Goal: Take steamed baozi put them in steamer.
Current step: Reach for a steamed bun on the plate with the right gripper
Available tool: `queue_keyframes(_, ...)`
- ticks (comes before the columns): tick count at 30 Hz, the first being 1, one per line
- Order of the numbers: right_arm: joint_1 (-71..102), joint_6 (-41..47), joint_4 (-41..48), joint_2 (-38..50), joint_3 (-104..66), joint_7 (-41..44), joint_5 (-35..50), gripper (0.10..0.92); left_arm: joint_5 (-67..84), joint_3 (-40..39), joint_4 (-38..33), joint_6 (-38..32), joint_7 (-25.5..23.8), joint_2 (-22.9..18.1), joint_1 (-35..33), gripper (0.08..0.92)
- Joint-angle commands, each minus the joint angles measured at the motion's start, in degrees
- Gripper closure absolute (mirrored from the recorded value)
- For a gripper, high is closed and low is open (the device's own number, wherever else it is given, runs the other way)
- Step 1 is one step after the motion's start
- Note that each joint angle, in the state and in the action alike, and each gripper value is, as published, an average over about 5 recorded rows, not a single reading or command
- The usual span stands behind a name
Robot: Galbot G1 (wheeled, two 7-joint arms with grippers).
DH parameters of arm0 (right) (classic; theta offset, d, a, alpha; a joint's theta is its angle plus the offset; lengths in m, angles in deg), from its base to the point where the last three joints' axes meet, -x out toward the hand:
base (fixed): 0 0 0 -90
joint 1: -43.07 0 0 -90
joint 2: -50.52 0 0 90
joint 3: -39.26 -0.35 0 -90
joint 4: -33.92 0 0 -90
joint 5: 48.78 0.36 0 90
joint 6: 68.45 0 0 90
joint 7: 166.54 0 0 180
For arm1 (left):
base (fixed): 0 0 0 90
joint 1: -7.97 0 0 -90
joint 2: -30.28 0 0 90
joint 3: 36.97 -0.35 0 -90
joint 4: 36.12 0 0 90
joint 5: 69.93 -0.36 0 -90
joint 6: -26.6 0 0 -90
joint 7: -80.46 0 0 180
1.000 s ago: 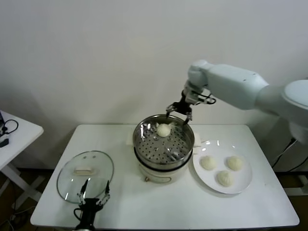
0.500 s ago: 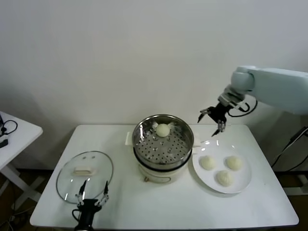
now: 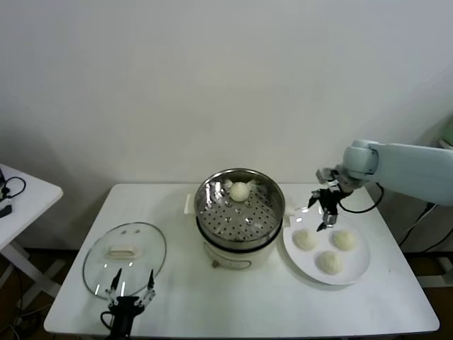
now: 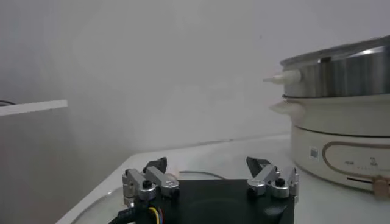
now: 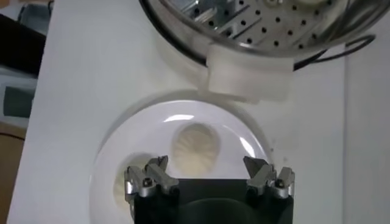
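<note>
Hovering with jaws apart, my right gripper hung just above the nearest baozi on the white plate. It lay directly below. My left gripper sat open, idle, by the glass lid.

A white worktop fills the lower half of the head view. At its centre stands the steamer on its cream pot base. At lower left lies a round glass lid. At right, just beside the steamer, sits a white plate.
</note>
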Motion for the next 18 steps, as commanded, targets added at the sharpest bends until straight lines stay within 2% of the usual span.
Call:
queue_keyframes(1,10.4,6.7,4.4,-2.0,-5.7,-1.8,-2.4,0.203,-0.4,0.3,0.4,-0.3,0.0,-0.1,-0.1,0.177)
queue_keyframes(9,14.3,6.1,8.8,-4.6,-8.8,-3.0,-4.9,0.203,-0.6,0.7,0.7,-0.6,0.0,0.0,-0.1,0.177)
queue_keyframes(18,14.6,6.2,8.9,-5.2,-8.5,-3.1,-6.2,0.203,-0.7,0.7,1.0,-0.9,0.0,0.1,-0.1,0.177)
